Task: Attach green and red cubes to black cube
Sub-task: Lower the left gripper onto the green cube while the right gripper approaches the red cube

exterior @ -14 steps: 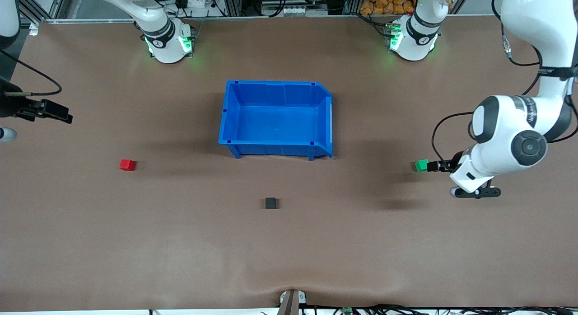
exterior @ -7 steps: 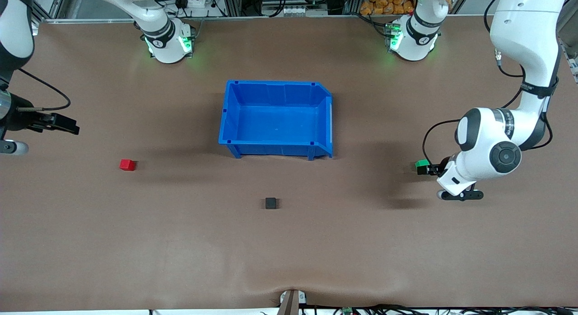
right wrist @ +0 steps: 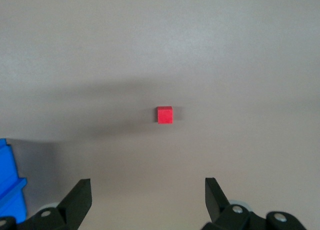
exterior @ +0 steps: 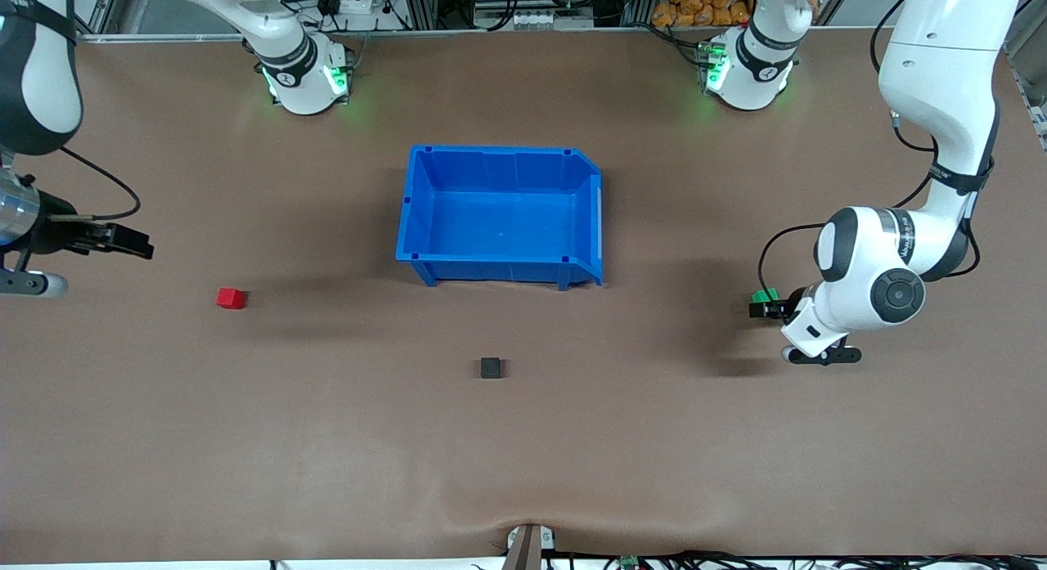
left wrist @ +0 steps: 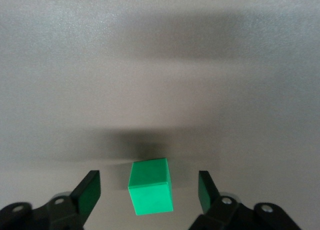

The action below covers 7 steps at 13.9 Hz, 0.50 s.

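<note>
Left gripper (left wrist: 145, 192) has closed in — fingers open astride green cube (left wrist: 150, 192); right gripper (right wrist: 145, 197) open.

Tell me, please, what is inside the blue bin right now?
Nothing shows inside the blue bin: the front view shows only its bare blue floor. The green cube, red cube and black cube all lie outside it on the table.

The brown matte tabletop (exterior: 327, 439) carries a blue plastic bin (exterior: 500, 274); nearer the camera than it lie a small red cube (exterior: 231, 298), black cube (exterior: 490, 367) and green cube (exterior: 765, 295).
</note>
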### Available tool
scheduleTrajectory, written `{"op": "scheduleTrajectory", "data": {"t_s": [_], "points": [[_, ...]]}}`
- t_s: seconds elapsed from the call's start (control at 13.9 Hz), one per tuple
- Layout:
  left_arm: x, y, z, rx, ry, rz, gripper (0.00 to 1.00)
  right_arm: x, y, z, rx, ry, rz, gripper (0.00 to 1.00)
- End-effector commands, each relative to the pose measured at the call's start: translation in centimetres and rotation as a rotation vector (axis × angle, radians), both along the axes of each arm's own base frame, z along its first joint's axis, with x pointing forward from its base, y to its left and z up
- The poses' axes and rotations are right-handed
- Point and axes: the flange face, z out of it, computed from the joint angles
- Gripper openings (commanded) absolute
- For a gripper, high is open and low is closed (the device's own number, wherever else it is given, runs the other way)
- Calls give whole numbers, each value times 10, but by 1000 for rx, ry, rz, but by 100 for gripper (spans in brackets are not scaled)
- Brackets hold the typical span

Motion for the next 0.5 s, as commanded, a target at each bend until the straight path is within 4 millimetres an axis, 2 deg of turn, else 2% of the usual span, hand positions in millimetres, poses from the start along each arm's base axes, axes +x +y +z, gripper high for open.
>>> {"op": "scheduleTrajectory", "data": {"t_s": [0.0, 0.29, 0.43], "points": [[-2, 1, -8, 12, 0, 11, 83, -2, -2, -15, 1, -1, 7, 100], [-4, 2, -18, 12, 19, 12, 78, 2, -1, -27, 1, 13, 11, 100], [-8, 2, -22, 12, 29, 11, 71, 3, -1, -28, 2, 8, 11, 100]]}}
